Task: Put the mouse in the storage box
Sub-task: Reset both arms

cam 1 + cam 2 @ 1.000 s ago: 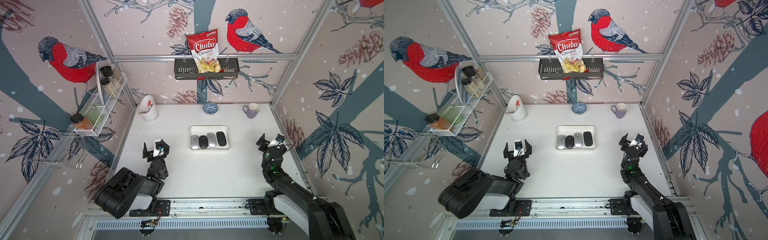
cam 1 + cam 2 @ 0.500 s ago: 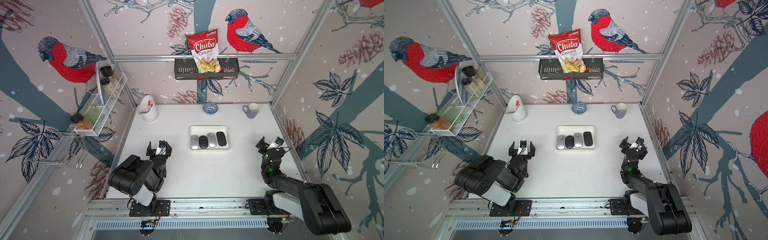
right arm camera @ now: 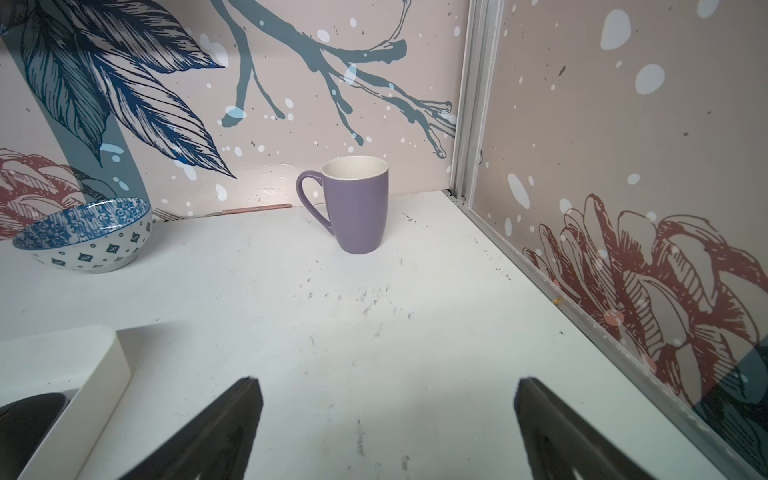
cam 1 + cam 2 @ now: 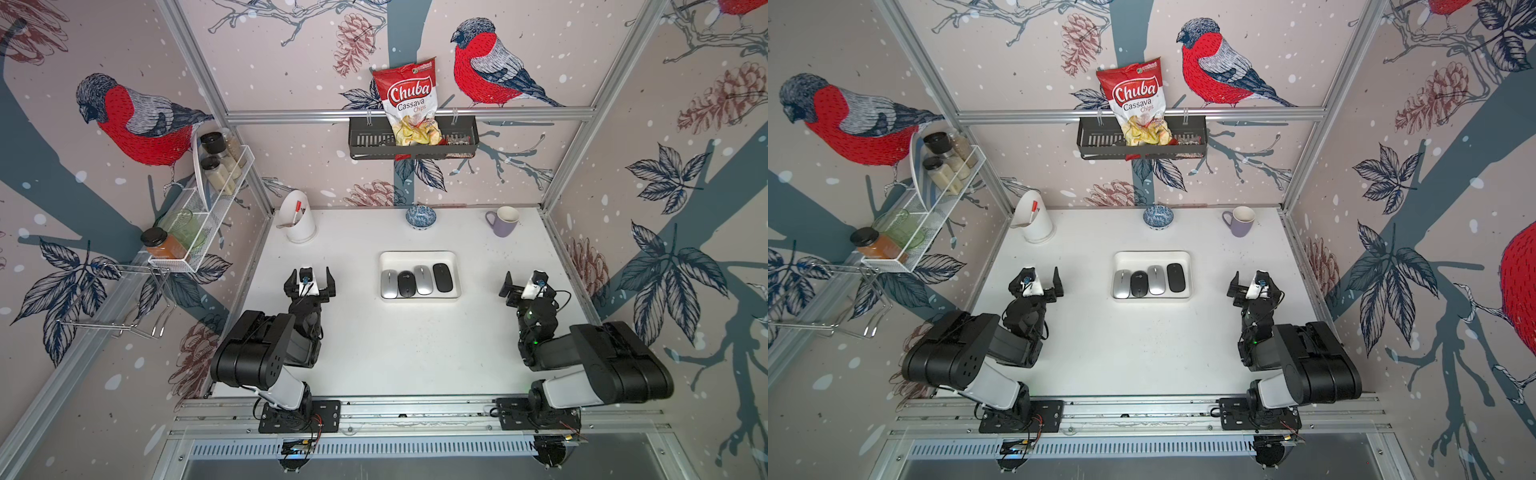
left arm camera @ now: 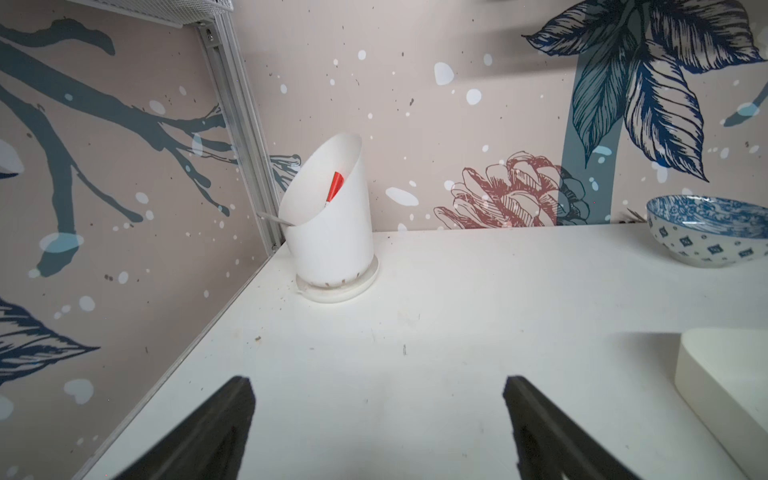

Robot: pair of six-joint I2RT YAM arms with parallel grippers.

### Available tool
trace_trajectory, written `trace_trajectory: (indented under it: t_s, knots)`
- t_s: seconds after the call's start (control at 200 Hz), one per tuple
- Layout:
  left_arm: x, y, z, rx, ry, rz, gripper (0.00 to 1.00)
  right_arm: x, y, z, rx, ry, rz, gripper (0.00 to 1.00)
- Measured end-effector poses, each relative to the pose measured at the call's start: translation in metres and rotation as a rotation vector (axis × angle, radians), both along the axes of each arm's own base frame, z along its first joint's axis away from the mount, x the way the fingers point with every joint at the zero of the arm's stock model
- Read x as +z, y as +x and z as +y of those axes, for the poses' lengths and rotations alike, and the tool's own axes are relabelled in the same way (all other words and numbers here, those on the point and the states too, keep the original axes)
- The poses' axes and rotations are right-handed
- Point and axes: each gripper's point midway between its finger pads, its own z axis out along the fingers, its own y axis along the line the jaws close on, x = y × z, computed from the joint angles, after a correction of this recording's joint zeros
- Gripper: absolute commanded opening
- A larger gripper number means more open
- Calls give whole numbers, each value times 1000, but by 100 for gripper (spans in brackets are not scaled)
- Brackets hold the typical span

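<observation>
Left gripper point(image 4: 309, 279): jaws spread wide, nothing between them, bare white tabletop point(image 4: 415, 345) beneath; the wrist view shows both dark fingertips point(image 5: 232, 411) apart over empty surface.

Right gripper point(image 4: 524, 286): jaws fully spread, holding nothing; its fingertips point(image 3: 237, 411) frame bare, scuffed tabletop.

Storage box point(image 4: 419, 256): shallow white tray with rounded corners, lying between the two grippers, apart from both, a little nearer the right one. A corner of it shows at the edge of each wrist view point(image 5: 723, 374) point(image 3: 62, 357).

Contents of the box, in a row from the left gripper's side to the right gripper's side: silver mouse point(image 4: 389, 284), black mouse point(image 4: 406, 283), silver mouse point(image 4: 423, 279), black mouse point(image 4: 443, 277). All four lie inside the rim, side by side, the first three touching or nearly so.

Beyond the left gripper, toward the back corner: white utensil holder point(image 4: 300, 224) with slanted mouth, a red-handled item point(image 5: 334, 187) inside.

Beyond the box, at the back wall: blue-patterned bowl point(image 4: 420, 216).

Beyond the right gripper, near the back corner: purple mug point(image 4: 503, 222), upright, white inside, handle toward the bowl.
</observation>
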Motion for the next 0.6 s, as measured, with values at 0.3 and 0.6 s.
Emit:
trace_trajectory:
  t_s: [0.3, 0.6]
  knots:
    - [-22, 10, 6, -27, -67, 106, 97, 3, 29, -15, 0, 62, 26, 100]
    - [-25, 9, 4, -33, -73, 120, 98, -4, 30, -10, 21, 68, 54, 100]
